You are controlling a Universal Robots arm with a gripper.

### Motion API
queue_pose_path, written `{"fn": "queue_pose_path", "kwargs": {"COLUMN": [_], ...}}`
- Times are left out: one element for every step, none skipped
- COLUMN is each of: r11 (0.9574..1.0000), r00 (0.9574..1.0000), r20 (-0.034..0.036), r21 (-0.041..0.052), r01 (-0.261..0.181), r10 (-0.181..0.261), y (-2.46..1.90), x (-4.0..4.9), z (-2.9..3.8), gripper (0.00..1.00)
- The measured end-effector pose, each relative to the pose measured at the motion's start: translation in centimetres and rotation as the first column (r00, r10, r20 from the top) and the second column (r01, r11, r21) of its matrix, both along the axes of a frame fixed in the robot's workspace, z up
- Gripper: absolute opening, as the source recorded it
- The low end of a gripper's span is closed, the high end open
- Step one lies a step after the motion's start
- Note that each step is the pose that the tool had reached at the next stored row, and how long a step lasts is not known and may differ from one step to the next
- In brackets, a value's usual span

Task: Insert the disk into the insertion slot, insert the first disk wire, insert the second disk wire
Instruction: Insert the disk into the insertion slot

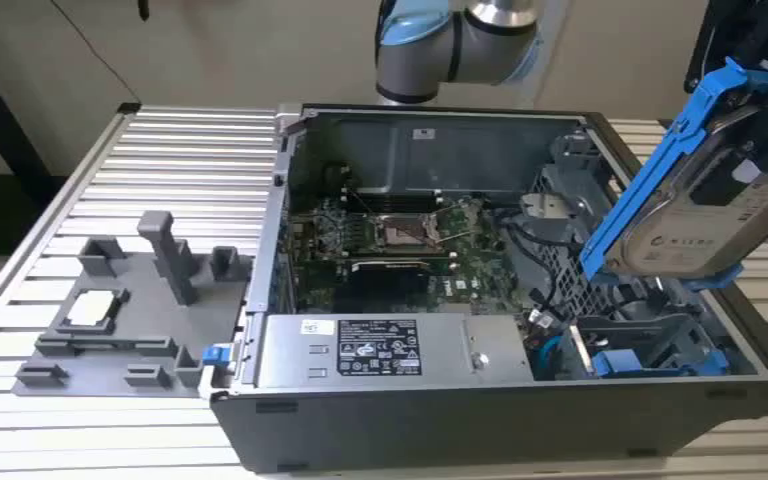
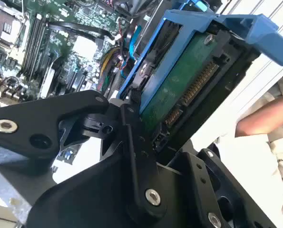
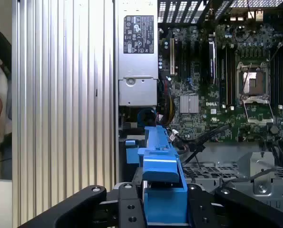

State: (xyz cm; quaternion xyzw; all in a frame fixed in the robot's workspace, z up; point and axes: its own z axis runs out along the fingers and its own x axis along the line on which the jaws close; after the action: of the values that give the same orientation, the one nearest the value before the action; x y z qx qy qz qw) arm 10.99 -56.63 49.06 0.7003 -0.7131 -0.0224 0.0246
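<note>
My gripper (image 1: 752, 140) is shut on the disk (image 1: 688, 215), a silver-grey drive in a bright blue carrier. It hangs tilted and steep above the open computer case's side at the exterior view's right. Below it lies the insertion slot (image 1: 640, 343), a grey metal bay beside a perforated cage (image 1: 564, 275). In the second wrist view the disk's green circuit board and connectors (image 2: 181, 85) face the camera, with a black finger (image 2: 131, 121) pressed on the carrier's edge. The first wrist view shows the carrier's blue end (image 3: 159, 159) rising from my gripper (image 3: 162, 202). Black cables (image 3: 203, 137) run over the cage.
The case holds a motherboard (image 1: 398, 235) and a silver labelled power-supply box (image 1: 371, 350). A grey fixture plate (image 1: 131, 310) with upright blocks lies on the slatted table at the exterior view's left. A person's arm (image 2: 265, 118) is close by, beyond the table edge.
</note>
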Motion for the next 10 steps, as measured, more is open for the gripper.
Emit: {"fn": "queue_pose_path", "kwargs": {"r11": [1.0000,1.0000,1.0000,1.0000,1.0000,1.0000,1.0000,1.0000,1.0000,1.0000], "r00": [1.0000,1.0000,1.0000,1.0000,1.0000,1.0000,1.0000,1.0000,1.0000,1.0000], "r20": [-0.0002,-0.0008,-0.0016,-0.0018,-0.0018,-0.0019,-0.0019,-0.0019,-0.0019,-0.0019], "r21": [0.0000,0.0000,0.0000,0.0001,0.0001,0.0001,0.0001,0.0001,0.0000,0.0000], "r01": [0.000,0.000,0.000,0.000,0.000,0.000,0.000,0.000,0.000,0.000], "r10": [0.000,0.000,0.000,0.000,0.000,0.000,0.000,0.000,0.000,0.000], "y": [0.00,0.00,0.00,0.00,0.00,0.00,0.00,0.00,0.00,0.00], "x": [0.00,0.00,0.00,0.00,0.00,0.00,0.00,0.00,0.00,0.00], "z": [0.00,0.00,0.00,-0.01,-0.01,0.00,0.00,0.00,0.00,0.00], "gripper": [0.33,0.33,0.33,0.33,0.33,0.33,0.33,0.33,0.33,0.33]}}
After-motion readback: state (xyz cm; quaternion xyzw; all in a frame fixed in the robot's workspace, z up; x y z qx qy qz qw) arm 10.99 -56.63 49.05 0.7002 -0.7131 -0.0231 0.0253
